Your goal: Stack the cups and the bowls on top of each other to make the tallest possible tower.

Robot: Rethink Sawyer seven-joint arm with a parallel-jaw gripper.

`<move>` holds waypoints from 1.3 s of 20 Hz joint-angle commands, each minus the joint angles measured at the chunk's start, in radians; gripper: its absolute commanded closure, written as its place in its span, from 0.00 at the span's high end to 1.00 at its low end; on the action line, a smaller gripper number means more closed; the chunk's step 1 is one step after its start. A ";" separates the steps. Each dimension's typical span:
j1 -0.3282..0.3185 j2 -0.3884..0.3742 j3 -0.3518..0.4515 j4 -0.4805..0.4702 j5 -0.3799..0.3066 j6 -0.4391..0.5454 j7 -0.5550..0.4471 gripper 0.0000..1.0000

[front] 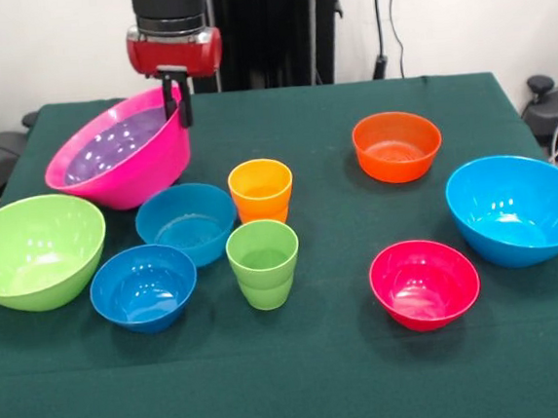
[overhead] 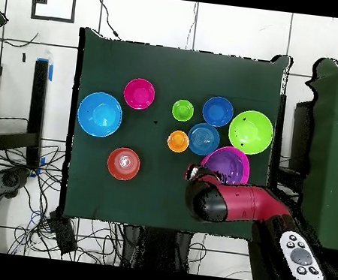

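My gripper [front: 176,101] is shut on the far rim of the big pink bowl [front: 134,173], one finger inside and one outside. The pink bowl tilts down to the left and holds a purple bowl [front: 108,151]; together they form the tower. In the overhead view the gripper [overhead: 196,172] is at the pink bowl's [overhead: 243,159] edge. The orange cup [front: 261,191] and lime green cup [front: 263,264] stand upright mid-table. Loose bowls: lime green [front: 33,250], teal [front: 184,222], dark blue [front: 144,287], orange [front: 397,145], sky blue [front: 518,208], red-pink [front: 424,282].
The green cloth table [front: 323,381] has bare room along its front edge and down the middle between the cups and the right-hand bowls. The red arm [overhead: 233,202] reaches in over the table's edge near the pink bowl.
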 commanded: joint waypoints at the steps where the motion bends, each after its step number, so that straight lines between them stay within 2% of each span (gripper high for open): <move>1: 0.074 -0.016 0.054 0.070 0.099 0.112 0.057 0.00; 10: 0.140 -0.044 0.040 0.052 0.192 0.149 0.057 0.00; 18: 0.191 -0.053 0.019 0.031 0.236 0.168 0.071 0.00; 20: 0.198 -0.070 0.024 0.020 0.251 0.194 0.054 0.00; 26: 0.200 -0.196 0.059 0.023 0.325 0.343 -0.026 0.00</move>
